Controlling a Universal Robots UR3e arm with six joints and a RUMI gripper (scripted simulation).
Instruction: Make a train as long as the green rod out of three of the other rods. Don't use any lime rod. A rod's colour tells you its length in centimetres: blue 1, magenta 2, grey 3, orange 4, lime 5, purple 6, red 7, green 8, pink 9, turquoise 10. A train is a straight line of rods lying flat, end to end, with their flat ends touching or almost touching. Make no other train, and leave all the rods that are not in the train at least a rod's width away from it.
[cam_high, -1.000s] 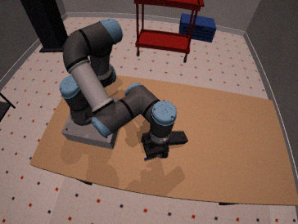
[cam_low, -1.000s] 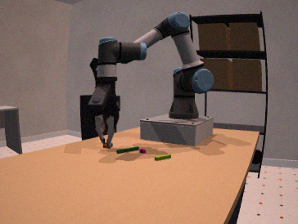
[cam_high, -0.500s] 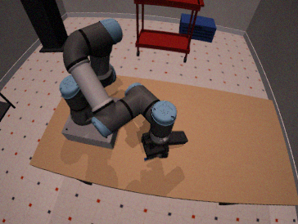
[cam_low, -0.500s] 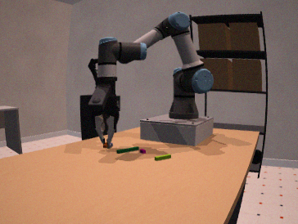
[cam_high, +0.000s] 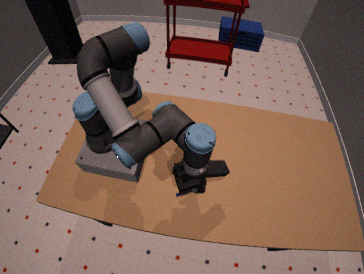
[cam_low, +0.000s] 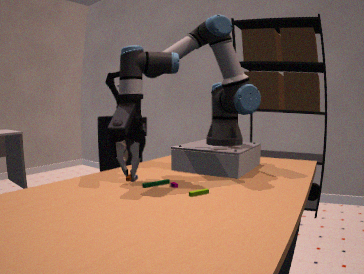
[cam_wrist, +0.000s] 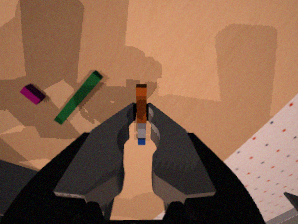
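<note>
An orange rod lies lengthwise between the two dark fingers of the tool, whose jaws are pressed in on the rod's near portion, pinching it; its far end projects beyond the fingertips over the tan desk. Directly behind the orange rod, in the gap between the fingers, sit a short grey rod and then a small blue rod, all three in one straight line; whether their ends touch cannot be judged. To the left in the wrist view, apart from this line, a green rod lies flat at a diagonal, and a short magenta rod lies further left, separate from it. In the exterior view the tool points straight down, its tips at the desk surface with the orange rod between them; the green rod lies near it, the magenta rod just past the green rod's end, and a lime rod lies beyond, apart from both. The arm reaches out from a grey pedestal standing on the desk. In the top view the arm's wrist covers the tool and most of the rods. A dark shelf rack with cardboard boxes stands behind the desk; a red cart and a blue crate stand on the speckled floor.
</note>
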